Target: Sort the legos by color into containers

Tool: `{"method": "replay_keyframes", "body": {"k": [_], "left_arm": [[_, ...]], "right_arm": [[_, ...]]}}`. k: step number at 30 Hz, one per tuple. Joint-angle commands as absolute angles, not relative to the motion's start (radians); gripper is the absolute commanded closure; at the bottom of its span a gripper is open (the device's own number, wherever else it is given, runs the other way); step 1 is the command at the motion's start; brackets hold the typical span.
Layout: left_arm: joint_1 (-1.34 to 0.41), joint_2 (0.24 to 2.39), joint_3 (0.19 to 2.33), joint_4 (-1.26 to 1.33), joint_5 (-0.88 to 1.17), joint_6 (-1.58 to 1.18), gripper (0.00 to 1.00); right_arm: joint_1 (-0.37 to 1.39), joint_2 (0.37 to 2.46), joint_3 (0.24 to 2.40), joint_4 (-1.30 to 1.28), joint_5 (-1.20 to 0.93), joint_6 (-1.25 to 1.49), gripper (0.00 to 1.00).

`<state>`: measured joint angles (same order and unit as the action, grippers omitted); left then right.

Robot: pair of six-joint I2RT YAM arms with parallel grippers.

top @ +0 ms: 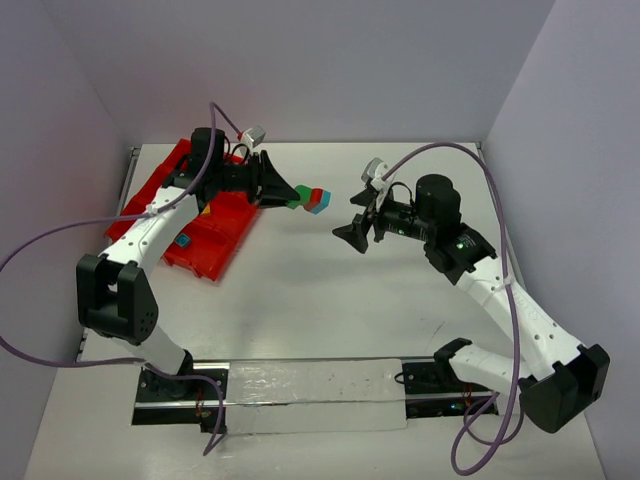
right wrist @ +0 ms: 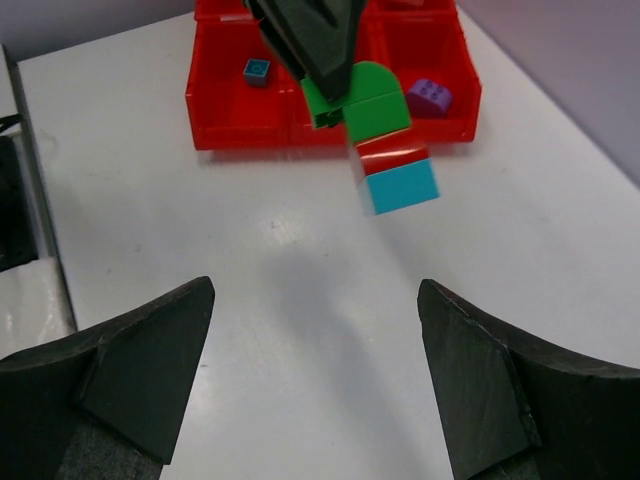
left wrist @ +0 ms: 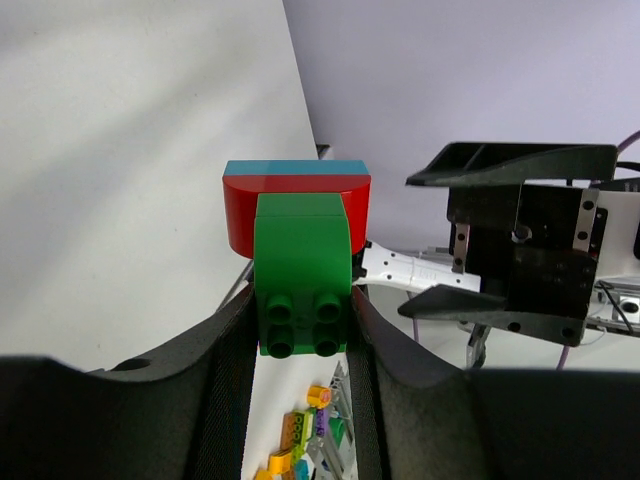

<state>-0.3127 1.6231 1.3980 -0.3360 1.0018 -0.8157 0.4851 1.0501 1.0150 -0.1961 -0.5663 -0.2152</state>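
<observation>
The two arms rise from the near edge of the white table (top: 330,300). The right gripper (top: 355,215) hangs above the middle of the table, its jaws wide apart with nothing between them. It points left at the stack (top: 308,198) but is well short of it. The stack is three bricks joined in a row: a green brick (left wrist: 300,270), a red brick (left wrist: 240,215) and, at the free end, a cyan brick (left wrist: 290,167). The left gripper (top: 283,192) is clamped on the green brick, one finger on each side. It holds the stack in the air above the table, just beyond the right side of the tray (top: 215,250). The tray is red and lies at the far left under the left arm. In the right wrist view a loose cyan brick (right wrist: 256,70) lies in one compartment of the nearest row, and a purple brick (right wrist: 428,97) lies in another further right
</observation>
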Motion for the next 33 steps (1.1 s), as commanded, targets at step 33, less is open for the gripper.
{"method": "replay_keyframes", "body": {"k": [33], "left_arm": [[-0.310, 1.403, 1.312, -0.380, 1.085, -0.756, 1.00]], "right_arm": [[0.661, 1.323, 1.183, 0.031, -0.582, -0.327, 0.45]]}}
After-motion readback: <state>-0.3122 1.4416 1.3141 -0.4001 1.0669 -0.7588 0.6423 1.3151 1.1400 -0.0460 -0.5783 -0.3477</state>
